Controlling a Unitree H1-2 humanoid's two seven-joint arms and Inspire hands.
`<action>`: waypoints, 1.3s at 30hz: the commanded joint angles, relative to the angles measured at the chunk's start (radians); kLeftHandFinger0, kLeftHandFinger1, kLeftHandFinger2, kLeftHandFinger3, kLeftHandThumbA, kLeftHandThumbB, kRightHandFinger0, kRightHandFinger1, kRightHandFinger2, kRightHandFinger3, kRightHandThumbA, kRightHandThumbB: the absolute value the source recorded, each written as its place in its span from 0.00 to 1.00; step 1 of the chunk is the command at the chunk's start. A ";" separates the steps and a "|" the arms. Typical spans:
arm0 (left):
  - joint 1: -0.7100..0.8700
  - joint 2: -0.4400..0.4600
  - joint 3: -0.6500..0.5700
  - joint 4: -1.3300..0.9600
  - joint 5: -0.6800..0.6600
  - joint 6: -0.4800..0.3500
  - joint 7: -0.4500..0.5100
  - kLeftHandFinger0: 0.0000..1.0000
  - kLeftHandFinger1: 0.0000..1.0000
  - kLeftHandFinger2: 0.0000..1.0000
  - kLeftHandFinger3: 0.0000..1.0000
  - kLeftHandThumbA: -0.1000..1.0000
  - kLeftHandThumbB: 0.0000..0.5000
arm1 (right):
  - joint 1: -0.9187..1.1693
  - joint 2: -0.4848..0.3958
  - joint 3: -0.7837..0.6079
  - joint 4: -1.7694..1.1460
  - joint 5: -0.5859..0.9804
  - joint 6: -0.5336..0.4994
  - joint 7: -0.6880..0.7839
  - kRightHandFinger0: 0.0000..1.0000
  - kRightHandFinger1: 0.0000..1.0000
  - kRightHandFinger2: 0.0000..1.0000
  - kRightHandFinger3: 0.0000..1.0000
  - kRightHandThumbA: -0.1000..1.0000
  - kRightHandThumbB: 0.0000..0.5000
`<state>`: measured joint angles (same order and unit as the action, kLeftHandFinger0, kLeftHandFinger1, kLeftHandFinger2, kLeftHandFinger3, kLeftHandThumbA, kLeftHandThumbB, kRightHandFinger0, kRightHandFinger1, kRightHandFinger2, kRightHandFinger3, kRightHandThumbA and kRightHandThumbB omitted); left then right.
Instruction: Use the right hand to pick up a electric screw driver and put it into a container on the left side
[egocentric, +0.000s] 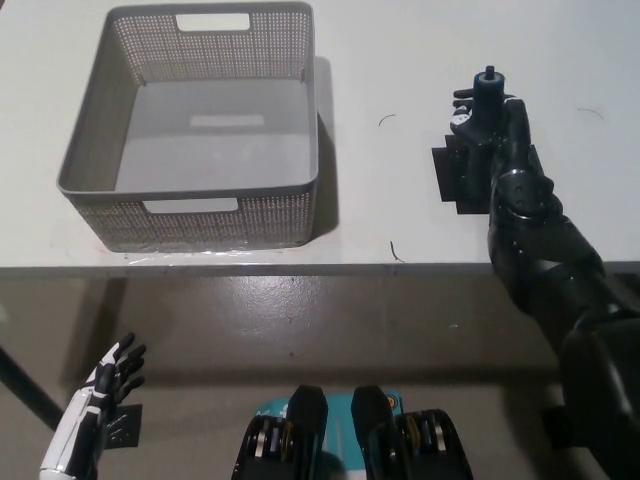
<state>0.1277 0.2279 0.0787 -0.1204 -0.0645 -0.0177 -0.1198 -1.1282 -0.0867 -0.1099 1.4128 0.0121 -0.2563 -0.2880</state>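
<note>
The electric screwdriver (488, 86) is dark and stands upright with its tip toward the far side. My black right hand (493, 128) is shut around its body, over the middle and right part of a black mat (451, 182) on the white table (400, 50). Most of the tool's body is hidden by the hand. The container is a grey perforated basket (190, 192) on the table's left side, with nothing inside it. It lies well to the left of the hand. My white left hand (98, 393) rests low at the lower left, below table level, fingers spread.
The table's front edge (300, 266) runs across the middle of the picture, with grey floor below it. A few thin dark scraps (396, 251) lie on the table between basket and mat. A small black patch (124, 427) lies on the floor by my left hand.
</note>
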 joint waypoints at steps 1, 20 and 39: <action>-0.014 0.025 0.007 -0.013 0.003 -0.045 -0.012 1.00 1.00 1.00 1.00 1.00 0.57 | -0.085 0.001 0.025 -0.012 -0.021 -0.045 -0.057 0.00 0.21 0.61 0.54 0.00 0.33; -0.011 0.024 0.008 0.000 0.011 -0.056 -0.003 1.00 1.00 1.00 1.00 1.00 0.49 | -0.218 0.047 0.076 -0.132 -0.045 -0.088 -0.116 0.00 0.22 0.65 0.66 0.00 0.33; -0.011 0.027 0.001 -0.001 0.043 -0.049 0.001 1.00 1.00 1.00 1.00 1.00 0.62 | -0.401 0.265 0.094 -0.174 -0.033 -0.056 -0.089 0.00 0.24 0.65 0.73 0.00 0.27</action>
<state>0.1226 0.2325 0.0777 -0.1051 -0.0478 -0.0420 -0.1193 -1.3937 0.1278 -0.0168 1.2883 -0.0296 -0.2730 -0.3932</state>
